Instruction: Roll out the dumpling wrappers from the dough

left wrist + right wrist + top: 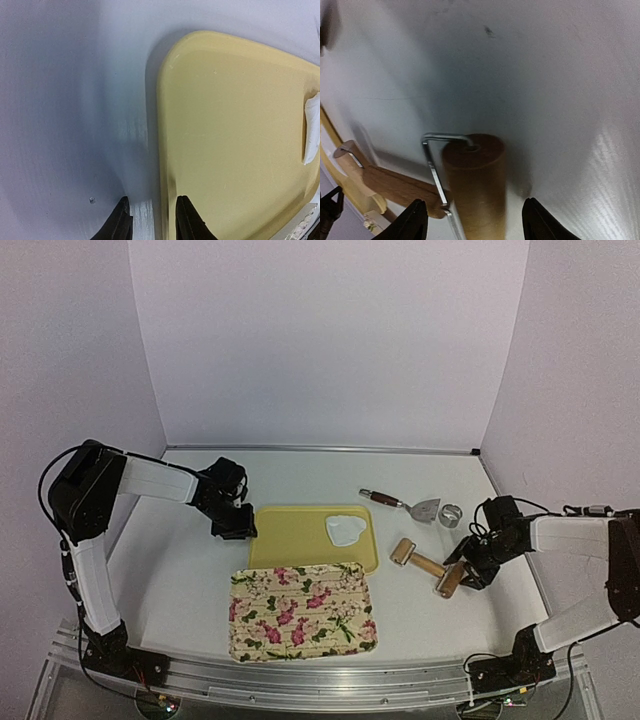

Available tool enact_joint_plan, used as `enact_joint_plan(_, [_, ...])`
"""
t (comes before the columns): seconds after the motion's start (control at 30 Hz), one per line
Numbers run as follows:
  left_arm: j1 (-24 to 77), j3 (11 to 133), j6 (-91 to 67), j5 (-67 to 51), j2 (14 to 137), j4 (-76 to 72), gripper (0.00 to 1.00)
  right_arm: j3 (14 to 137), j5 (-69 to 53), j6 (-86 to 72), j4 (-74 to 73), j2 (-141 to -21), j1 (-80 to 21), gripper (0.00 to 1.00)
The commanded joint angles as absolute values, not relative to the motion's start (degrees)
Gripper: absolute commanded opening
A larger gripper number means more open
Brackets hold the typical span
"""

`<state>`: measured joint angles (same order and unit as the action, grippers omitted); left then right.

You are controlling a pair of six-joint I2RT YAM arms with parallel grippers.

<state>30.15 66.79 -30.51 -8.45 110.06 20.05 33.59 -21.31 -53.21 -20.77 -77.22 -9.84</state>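
Note:
A flat, irregular white piece of dough (346,529) lies at the right end of a yellow board (300,538); in the left wrist view only the dough's edge (312,127) shows. Round dumpling wrappers are out of view. My left gripper (236,527) is at the board's left edge. It is open, and its fingers straddle the rim of the yellow board (225,135) without touching it. A wooden two-ended roller (424,565) lies on the table to the right of the board. My right gripper (466,576) hangs over the roller's near barrel (476,185), open wide, with a gap on each side.
A floral tray (302,611) sits just in front of the board. A metal scraper with a dark handle (402,504) and a metal ring cutter (451,515) lie behind the roller. White walls close in the back and both sides.

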Motion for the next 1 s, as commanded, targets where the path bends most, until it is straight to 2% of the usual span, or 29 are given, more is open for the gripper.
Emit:
enact_joint_plan(0.0, [29.8, 65.5, -31.2, -8.1, 106.7, 20.3, 0.3, 31.3, -15.3, -52.1, -25.7, -77.7, -9.8, 0.68])
enact_joint_plan(0.2, [29.8, 65.1, -31.1, -7.8, 105.6, 20.5, 0.33, 33.1, -14.3, -51.9, -27.9, -74.6, -9.8, 0.75])
enact_joint_plan(0.33, [29.8, 65.7, -31.3, -7.5, 103.3, 21.5, 0.39, 40.3, -11.1, -46.9, -33.6, -70.2, -9.8, 0.78])
enact_joint_plan(0.47, [29.8, 65.7, -31.6, -6.9, 99.2, 22.4, 0.55, 51.3, -7.2, -38.9, -39.6, -69.9, -9.8, 0.81])
enact_joint_plan(0.6, [29.2, 65.6, -32.4, -7.5, 95.8, 23.5, 0.72, 63.5, -5.9, -32.3, -44.8, -77.5, -9.2, 0.82])
enact_joint_plan(0.77, [27.6, 64.3, -34.4, -9.0, 92.4, 24.3, 0.79, 76.7, -11.6, -26.2, -48.2, -93.5, -6.2, 0.76])
enact_joint_plan(0.87, [26.7, 63.1, -35.1, -9.2, 90.6, 24.3, 0.8, 82.3, -12.5, -24.2, -49.4, -102.3, -4.8, 0.65])
enact_joint_plan(0.97, [26.1, 62.5, -35.3, -9.1, 89.3, 25.1, 0.8, 85.5, -11.8, -23.1, -49.7, -107.9, -3.7, 0.59])
